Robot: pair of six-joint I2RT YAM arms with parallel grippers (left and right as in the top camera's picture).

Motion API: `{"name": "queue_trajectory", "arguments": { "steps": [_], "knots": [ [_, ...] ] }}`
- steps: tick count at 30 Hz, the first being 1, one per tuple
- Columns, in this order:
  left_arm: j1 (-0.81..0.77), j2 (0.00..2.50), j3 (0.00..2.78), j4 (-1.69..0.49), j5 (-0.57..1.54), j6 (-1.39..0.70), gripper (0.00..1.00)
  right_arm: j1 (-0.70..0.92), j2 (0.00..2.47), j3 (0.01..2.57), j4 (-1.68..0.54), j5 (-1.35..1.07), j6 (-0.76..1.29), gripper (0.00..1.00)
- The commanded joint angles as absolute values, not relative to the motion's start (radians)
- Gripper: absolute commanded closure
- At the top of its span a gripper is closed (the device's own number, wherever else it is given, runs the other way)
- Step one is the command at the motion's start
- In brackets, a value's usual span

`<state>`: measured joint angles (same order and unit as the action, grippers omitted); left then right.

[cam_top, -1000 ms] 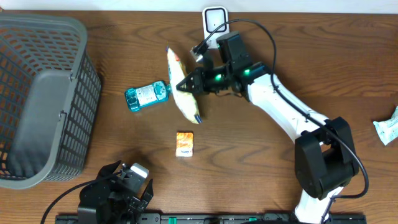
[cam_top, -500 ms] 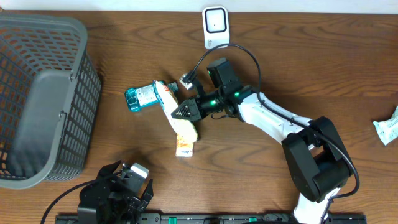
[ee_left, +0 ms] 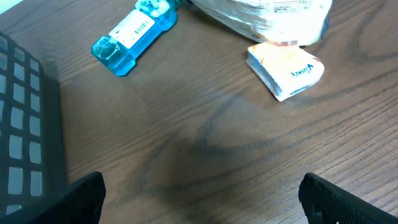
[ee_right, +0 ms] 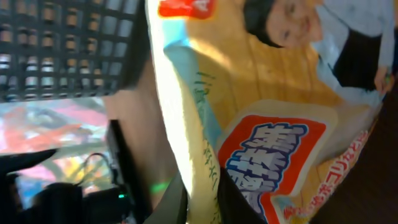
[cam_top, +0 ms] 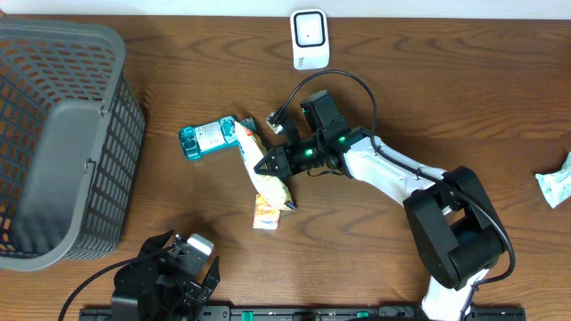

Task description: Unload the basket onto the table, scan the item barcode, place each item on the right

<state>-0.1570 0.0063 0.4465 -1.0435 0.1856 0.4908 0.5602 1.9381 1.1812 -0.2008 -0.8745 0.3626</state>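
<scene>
Snack bag (cam_top: 263, 174) is clamped by its long edge in the right gripper (cam_top: 268, 164), whose jaws are pressed together on the wrapper. From overhead the bag runs at a slant from the cap end of the blue bottle (cam_top: 211, 136), where the two meet or overlap, away toward the near edge of the table (cam_top: 446, 89). The right wrist view adds what that view cannot: the bag (ee_right: 261, 112) fills the picture with its yellow-orange face, a red-framed label with blue characters and a printed child, and its edge passes down between the dark fingers (ee_right: 239, 205). Basket mesh shows behind it. The left gripper (cam_top: 169, 267) sits at the near table edge, well apart from the bottle, with its jaws spread wide and nothing between them. Its own camera shows the two fingertips (ee_left: 87, 193) at opposite lower corners. That low view also shows the bottle (ee_left: 134, 34) lying on its side with a white label up. Beyond the bottle, the bag's far end hangs over a small orange box (ee_left: 287, 70); whether they touch I cannot tell. Overhead places this box (cam_top: 265, 211) nearer the front edge than the bottle. A grey basket (cam_top: 53, 134) stands on the bottle's other side, and a white scanner (cam_top: 310, 38) stands behind the bottle at the table's back edge.
</scene>
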Motion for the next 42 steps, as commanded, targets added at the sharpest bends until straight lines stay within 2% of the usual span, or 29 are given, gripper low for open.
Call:
{"name": "queue_trajectory", "arguments": {
  "steps": [1,5,10,14,19,22,24,30,33,38,42],
  "knots": [
    [-0.153,0.007,0.444,-1.058,0.176,0.500,0.01,0.555,1.938,1.169,-0.243,-0.738,0.362,0.88],
    [-0.153,0.007,0.444,-1.058,0.176,0.500,0.01,0.555,1.938,1.169,-0.300,-0.618,0.363,0.87],
    [-0.153,0.007,0.444,-1.058,0.176,0.500,0.01,0.539,1.937,1.171,-0.311,-0.529,0.369,0.97],
    [-0.153,0.007,0.444,-1.058,0.176,0.500,0.01,0.482,1.935,1.176,-0.307,-0.682,0.462,0.99],
    [-0.153,0.007,0.444,-1.058,0.176,0.500,0.01,0.391,1.935,1.177,-0.240,-1.119,0.599,0.99],
    [-0.153,0.007,0.444,-1.058,0.176,0.500,0.01,0.345,1.935,1.177,-0.220,-1.203,0.786,0.98],
    [-0.153,0.007,0.444,-1.058,0.175,0.500,0.01,0.320,1.936,1.177,-0.220,-1.196,0.854,0.99],
    [-0.153,0.007,0.444,-1.058,0.176,0.500,0.01,0.319,1.936,1.168,-0.237,-1.016,0.834,0.99],
    [-0.153,0.007,0.444,-1.058,0.175,0.500,0.01,0.362,1.936,1.129,-0.238,-0.993,0.939,0.98],
    [-0.153,0.007,0.444,-1.058,0.176,0.500,0.01,0.417,1.936,1.039,0.022,-1.031,0.947,0.99],
    [-0.153,0.007,0.444,-1.058,0.176,0.500,0.01,0.405,1.936,0.983,0.265,-1.178,0.894,0.99]
  ]
}}
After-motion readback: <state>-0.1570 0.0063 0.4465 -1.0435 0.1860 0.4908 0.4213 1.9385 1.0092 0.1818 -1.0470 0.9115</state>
